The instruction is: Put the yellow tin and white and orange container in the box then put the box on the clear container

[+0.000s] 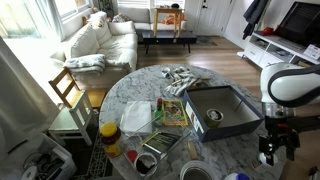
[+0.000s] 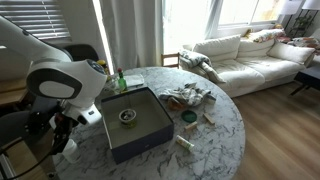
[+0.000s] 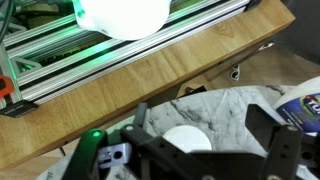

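**Exterior view, arm at right edge.**
- The gripper (image 1: 268, 150) hangs in the lower right of the frame, past the right end of the box (image 1: 222, 112). Its jaws cannot be read here.
- The yellow tin (image 1: 213, 114) already lies inside the box, near its left wall.
- The box is shallow and rectangular, with dark grey walls and a paler floor.
- The table (image 1: 135, 88) is round with a veined, marble-look top.
- What appears to be the clear container (image 1: 158, 150) stands at lower centre, apart from the box.

**Exterior view, arm at left.**
- The gripper (image 2: 60, 142) sits at lower left, just off the corner of the box (image 2: 140, 138).
- The yellow tin (image 2: 127, 117) rests mid-floor. It is low and round, with a dull yellow-green side.
- A white patch under the gripper is too small to identify.

**Wrist view.**
- The gripper (image 3: 203, 130) has its jaws spread wide.
- The white and orange container (image 3: 186, 140) stands between them at bottom centre. No contact is visible.
- Its top is smooth, round and white, and no orange shows.
- It stands close to the marble's edge, and a wooden board (image 3: 120, 90) lies beyond that edge.

**Hazards, as judged.**
- An off-centre closure could push the tub towards the rim and off the table.
- Its smooth, curved wall may slip out from between flat pads.
- Later, a tilted box would let both round cans slide.
- The clear container looks smaller than the box, so the box may perch on it unsteadily.
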